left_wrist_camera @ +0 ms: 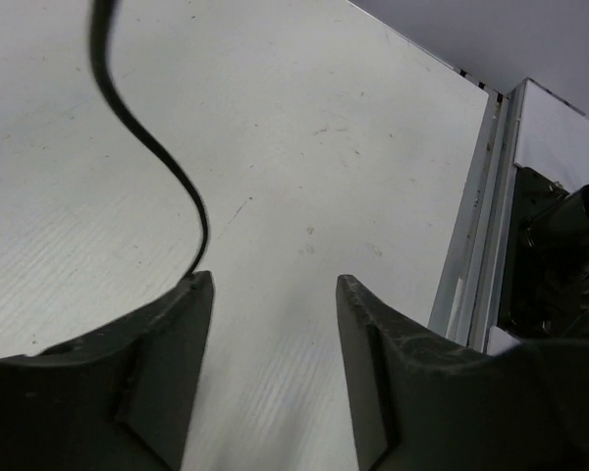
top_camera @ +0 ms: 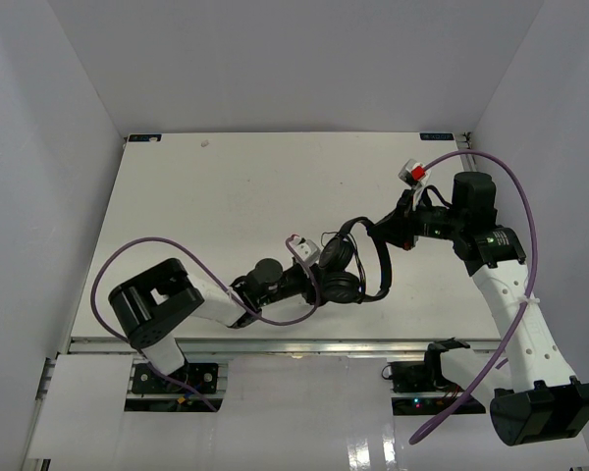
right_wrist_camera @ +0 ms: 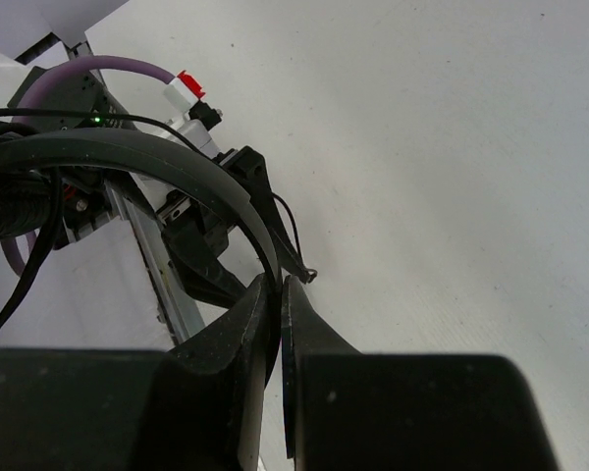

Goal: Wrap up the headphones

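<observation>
Top external: the headphones (top_camera: 346, 267) are mid-table, the right gripper (top_camera: 391, 234) at their band. Left wrist: the left gripper (left_wrist_camera: 275, 285) stands partly open and empty, with the cord (left_wrist_camera: 149, 147) touching only one fingertip, so closing now likely misses it. Right wrist: fingers (right_wrist_camera: 250, 324) nearly shut, pinching the headband (right_wrist_camera: 177, 162) thinly. A tug could slip it free.

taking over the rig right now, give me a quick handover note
Left hand: open, nothing between its fingers; the cord runs down to one fingertip.
Right hand: shut on the headband.
Headphones: near the middle of the table, between the two arms.
Done: headband gripped.
Left to do: the cord hangs loose; probably catch it and wind it around the headphones.
</observation>
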